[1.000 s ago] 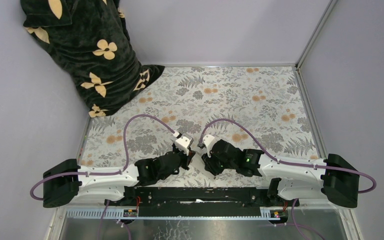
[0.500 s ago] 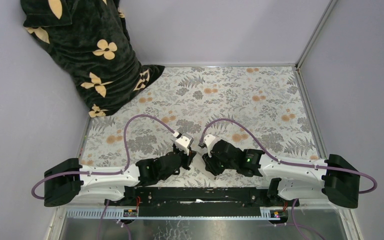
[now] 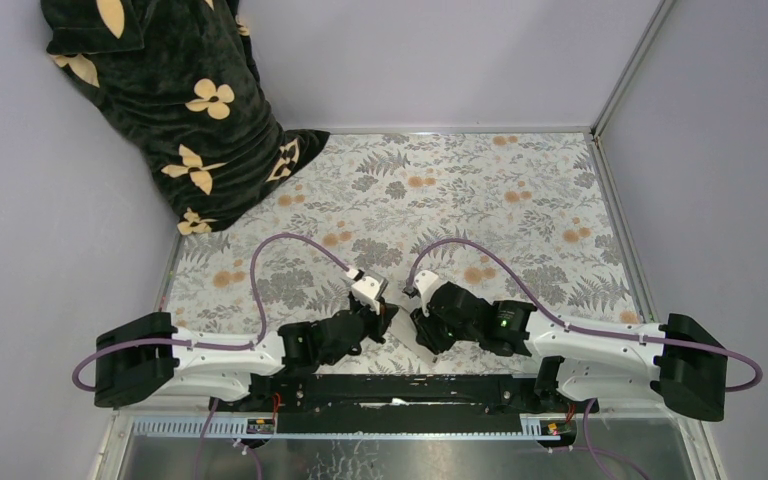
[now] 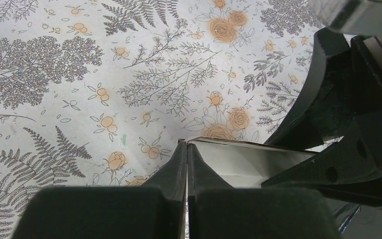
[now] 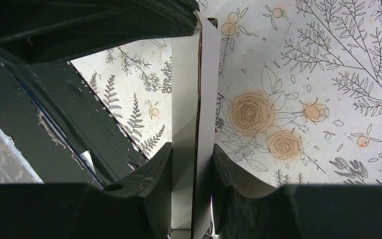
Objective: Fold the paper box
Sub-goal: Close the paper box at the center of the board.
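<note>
Floral cloth [image 3: 520, 200] covers the table, and we've got both arms nose to nose at the lower middle of the top view. Our right gripper [image 5: 191, 152] is clamped on the box [image 5: 199, 99], which stands on edge with its long axis running straight out from the fingers. The left gripper [image 4: 187, 149] is fully closed, tip at the box's far end. We can't tell if it's nipping a flap. We reckon the next fold needs left pushing across that axis.

A dark blanket [image 3: 185, 120] with yellow flowers sits bunched in the far left corner on a cloth [image 3: 500, 190] printed with grey leaves and orange flowers.
</note>
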Controlling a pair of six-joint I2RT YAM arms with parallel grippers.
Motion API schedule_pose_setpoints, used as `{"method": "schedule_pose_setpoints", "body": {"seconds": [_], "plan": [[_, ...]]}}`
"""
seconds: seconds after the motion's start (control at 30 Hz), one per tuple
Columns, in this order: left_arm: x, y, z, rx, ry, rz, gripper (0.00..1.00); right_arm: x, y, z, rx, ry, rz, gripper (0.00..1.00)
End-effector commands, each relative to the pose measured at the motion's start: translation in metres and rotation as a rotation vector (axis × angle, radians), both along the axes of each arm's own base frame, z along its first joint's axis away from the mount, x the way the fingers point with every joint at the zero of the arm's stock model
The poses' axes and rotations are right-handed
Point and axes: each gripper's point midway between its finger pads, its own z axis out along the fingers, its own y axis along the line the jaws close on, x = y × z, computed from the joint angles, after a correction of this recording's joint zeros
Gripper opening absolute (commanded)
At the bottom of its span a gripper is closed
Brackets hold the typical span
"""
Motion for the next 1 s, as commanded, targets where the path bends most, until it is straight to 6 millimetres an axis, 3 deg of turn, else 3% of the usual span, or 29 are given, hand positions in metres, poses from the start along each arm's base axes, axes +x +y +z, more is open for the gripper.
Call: {"method": "schedule_pose_setpoints", "body": {"seconds": [0.0, 0.27, 0.97], "plan": [[-0.008, 0.01, -0.028, 0.06, 0.039, -0.002, 0.0, 0.001, 0.009, 0.012, 0.035, -0.023, 0.011, 0.0], [-0.005, 0.021, -0.026, 0.044, 0.019, 0.032, 0.0, 0.009, 0.007, 0.016, 0.007, -0.044, -0.019, 0.0], [-0.006, 0.01, -0.051, 0.038, 0.039, 0.019, 0.0, 0.017, -0.001, 0.013, -0.031, -0.065, -0.062, 0.02]]}}
